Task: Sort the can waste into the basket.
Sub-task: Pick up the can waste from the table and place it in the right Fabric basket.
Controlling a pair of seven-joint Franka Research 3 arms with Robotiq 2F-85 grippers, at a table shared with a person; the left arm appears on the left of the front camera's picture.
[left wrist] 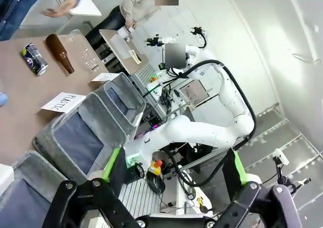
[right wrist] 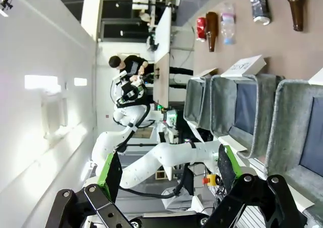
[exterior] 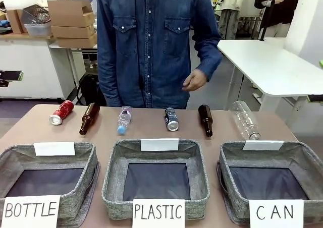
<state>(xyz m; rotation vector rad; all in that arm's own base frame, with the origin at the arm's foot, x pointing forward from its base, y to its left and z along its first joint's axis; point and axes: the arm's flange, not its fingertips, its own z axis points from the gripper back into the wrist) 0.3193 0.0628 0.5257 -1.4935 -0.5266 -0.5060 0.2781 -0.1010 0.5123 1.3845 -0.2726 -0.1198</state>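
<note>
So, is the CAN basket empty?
Empty. The CAN basket has a bare dark bottom; the black can and the red can lie on the table beyond the other two baskets.

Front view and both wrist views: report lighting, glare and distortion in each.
Front view: even, soft light, faint shadows, the black can, red can and CAN basket sharp. Left wrist view: rolled, wide-angle stretching toward the edges, open left gripper close at the bottom edge. Right wrist view: rolled sideways, bright glare patches on the white wall, open right gripper dark at the bottom.
</note>
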